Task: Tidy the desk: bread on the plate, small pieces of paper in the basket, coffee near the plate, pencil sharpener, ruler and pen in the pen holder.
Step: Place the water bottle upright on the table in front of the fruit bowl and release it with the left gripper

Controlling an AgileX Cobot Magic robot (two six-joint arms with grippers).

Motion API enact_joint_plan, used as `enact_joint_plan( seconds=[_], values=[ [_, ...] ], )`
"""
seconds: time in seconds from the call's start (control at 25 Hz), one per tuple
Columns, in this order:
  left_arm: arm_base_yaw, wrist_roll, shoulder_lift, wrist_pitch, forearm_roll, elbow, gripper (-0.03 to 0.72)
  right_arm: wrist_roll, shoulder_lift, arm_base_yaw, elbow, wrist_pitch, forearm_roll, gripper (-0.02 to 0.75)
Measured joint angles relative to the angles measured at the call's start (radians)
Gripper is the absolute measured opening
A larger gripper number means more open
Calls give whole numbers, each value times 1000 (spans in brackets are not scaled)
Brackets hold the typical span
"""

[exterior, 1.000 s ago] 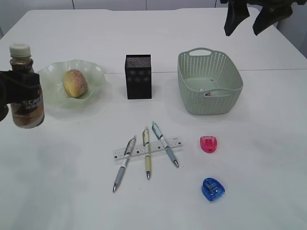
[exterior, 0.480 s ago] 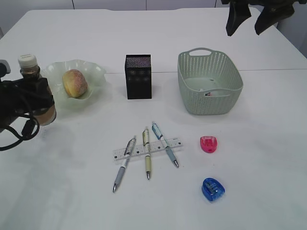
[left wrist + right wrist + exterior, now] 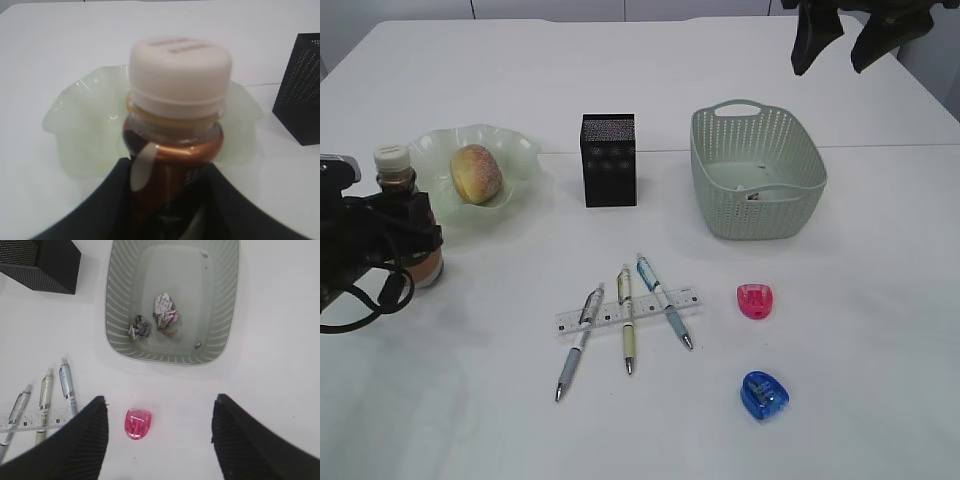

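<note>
My left gripper [image 3: 408,236] is shut on the brown coffee bottle [image 3: 408,225] with a white cap [image 3: 180,67], upright on the table just left of the pale green plate [image 3: 525,150]. The bread [image 3: 475,172] lies on that plate. My right gripper [image 3: 835,40] hangs open and empty high above the far right. Three pens [image 3: 627,315] lie across a clear ruler [image 3: 690,297] at the table's middle. A pink sharpener [image 3: 756,300] and a blue sharpener [image 3: 764,394] lie to the right. The black pen holder [image 3: 608,159] stands at the centre back.
The green basket [image 3: 800,200] stands at the back right; the right wrist view shows crumpled paper pieces [image 3: 163,312] inside it. The pink sharpener [image 3: 137,423] lies below the open fingers [image 3: 82,440] in that view.
My left gripper has carried the coffee bottle down and to the right, from in the air at the left edge to the table beside the plate. The right arm has hardly moved.
</note>
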Motion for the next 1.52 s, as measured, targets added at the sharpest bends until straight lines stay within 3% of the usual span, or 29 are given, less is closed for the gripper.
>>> enact_joint_plan(
  seconds=[0.44, 0.84, 1.16, 1.52],
  values=[
    [0, -4, 2, -4, 2, -3, 281, 0, 0, 0, 0, 0, 0, 478],
    [0, -6, 2, -45, -11, -6, 562, 0, 0, 0, 0, 0, 3, 478],
    [0, -7, -41, -52, -19, 32, 582, 0, 0, 0, 0, 0, 6, 478],
    [0, -8, -287, -8, 30, 122, 581, 0, 0, 0, 0, 0, -33, 477]
  ],
)
